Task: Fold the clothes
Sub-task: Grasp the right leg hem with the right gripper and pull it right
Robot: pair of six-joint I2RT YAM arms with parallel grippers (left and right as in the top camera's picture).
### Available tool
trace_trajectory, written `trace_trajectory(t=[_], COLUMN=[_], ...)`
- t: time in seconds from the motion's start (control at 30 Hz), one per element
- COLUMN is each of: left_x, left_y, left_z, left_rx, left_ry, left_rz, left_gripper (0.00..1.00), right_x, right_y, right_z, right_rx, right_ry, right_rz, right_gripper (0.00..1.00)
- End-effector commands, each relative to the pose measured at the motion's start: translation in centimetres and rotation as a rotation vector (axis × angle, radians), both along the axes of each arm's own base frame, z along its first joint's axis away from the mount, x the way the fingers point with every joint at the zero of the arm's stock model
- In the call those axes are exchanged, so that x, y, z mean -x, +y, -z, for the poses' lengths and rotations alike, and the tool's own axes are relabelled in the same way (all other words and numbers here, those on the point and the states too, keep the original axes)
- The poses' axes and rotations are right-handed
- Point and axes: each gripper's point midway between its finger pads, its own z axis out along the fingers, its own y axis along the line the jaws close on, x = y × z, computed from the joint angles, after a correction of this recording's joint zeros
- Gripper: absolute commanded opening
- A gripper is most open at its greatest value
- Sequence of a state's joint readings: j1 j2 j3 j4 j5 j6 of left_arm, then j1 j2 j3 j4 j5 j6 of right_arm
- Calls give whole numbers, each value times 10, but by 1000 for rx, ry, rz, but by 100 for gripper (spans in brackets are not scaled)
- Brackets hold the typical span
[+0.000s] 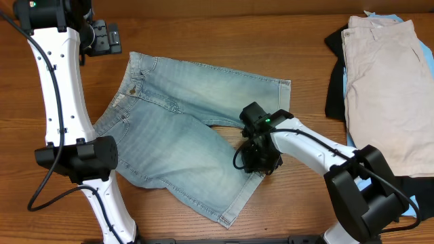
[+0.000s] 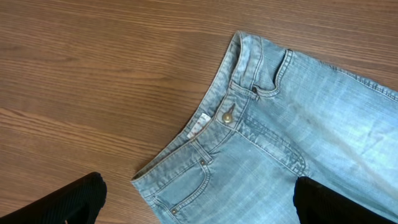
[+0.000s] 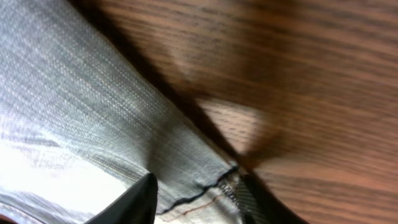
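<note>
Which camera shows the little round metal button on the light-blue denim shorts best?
The left wrist view: the round metal button shows big and sharp on the light-blue denim shorts. Overhead it is only a tiny dot. The right wrist view shows a hem, no button.

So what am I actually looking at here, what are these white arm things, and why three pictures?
Two robot arms stand at a wooden table. One picture looks down from above; the other two come from small cameras on each arm's wrist. Light-blue denim shorts lie spread flat, and a pile with a beige garment on top sits to one side. The left hand is open, holding nothing, near the waistband. The right hand is down at a leg hem, its fingers either side of the edge; whether they have pinched it yet is hard to tell.
</note>
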State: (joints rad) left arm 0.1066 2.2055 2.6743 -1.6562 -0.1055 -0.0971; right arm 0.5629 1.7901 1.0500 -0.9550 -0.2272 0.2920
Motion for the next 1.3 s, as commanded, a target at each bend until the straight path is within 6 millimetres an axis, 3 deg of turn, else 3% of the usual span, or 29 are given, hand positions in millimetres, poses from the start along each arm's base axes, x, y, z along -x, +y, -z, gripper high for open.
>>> trace_trajectory(t=[0.0, 0.07, 0.23, 0.37, 0.4, 0.47, 0.57, 0.67, 0.77, 0.9, 0.97, 1.13, 1.27], left_x=[2, 3, 6, 8, 8, 8, 8, 8, 8, 7, 7, 7, 8], left_y=[1, 1, 1, 0, -1, -2, -2, -1, -2, -2, -2, -2, -2], left_z=[-6, -6, -4, -4, -4, -3, -4, -4, -4, -3, -4, -4, -3], left_rx=[-22, -22, -19, -14, -11, -7, -8, -8, -8, -5, -6, -5, -4], left_ry=[-9, -5, 9, 16, 16, 16, 15, 15, 15, 14, 11, 11, 17], left_rz=[18, 18, 19, 20, 22, 23, 23, 23, 23, 24, 24, 24, 24], left_gripper=[100, 100, 100, 100, 100, 100, 100, 100, 100, 100, 100, 100, 100], right_x=[-8, -11, -9, 3, 5, 9, 10, 12, 12, 18, 20, 13, -13], right_y=[-8, -12, -18, -8, -7, -5, -3, -1, -1, -6, -11, -23, -35], right_z=[-4, -4, -4, -7, -7, -7, -8, -8, -8, -3, 2, 7, 7], right_rx=[-6, -6, 3, -30, -28, -26, -41, -61, -59, -40, -18, 39, 17], right_ry=[-28, -27, -7, 26, 29, 33, 37, 40, 41, 52, 56, 48, 7], right_rz=[33, 52, 68, 7, 0, -12, -36, -58, -61, -59, -42, 83, 202], right_gripper=[27, 20, 19, 21, 26, 48, 58, 59, 50, 30, 4, 4, 4])
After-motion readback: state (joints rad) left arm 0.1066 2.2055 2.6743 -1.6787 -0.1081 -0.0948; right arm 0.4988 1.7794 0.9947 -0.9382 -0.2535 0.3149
